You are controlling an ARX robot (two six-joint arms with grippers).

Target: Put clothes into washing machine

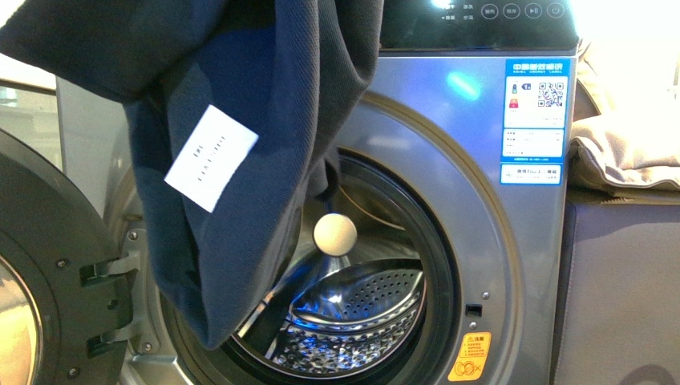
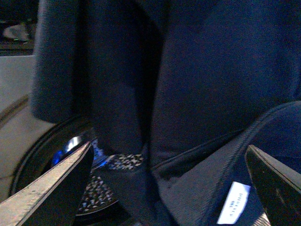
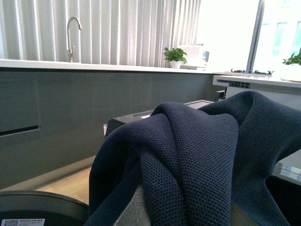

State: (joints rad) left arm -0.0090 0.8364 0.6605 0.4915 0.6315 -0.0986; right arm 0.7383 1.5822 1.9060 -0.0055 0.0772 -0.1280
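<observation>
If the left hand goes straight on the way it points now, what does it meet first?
The clothes: the dark fabric hangs across the gap ahead of the left hand. The drum shows behind them, so it would likely come second; depth is unclear.

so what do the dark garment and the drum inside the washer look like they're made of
The garment looks like soft matte knit, maybe cotton: a fine pique-like weave shows. The drum looks like shiny stainless steel: perforated, reflecting blue light.

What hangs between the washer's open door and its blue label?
In the front view, the navy garment hangs there, white tag showing, before the washing machine; a cream ball shows beside it.
</observation>
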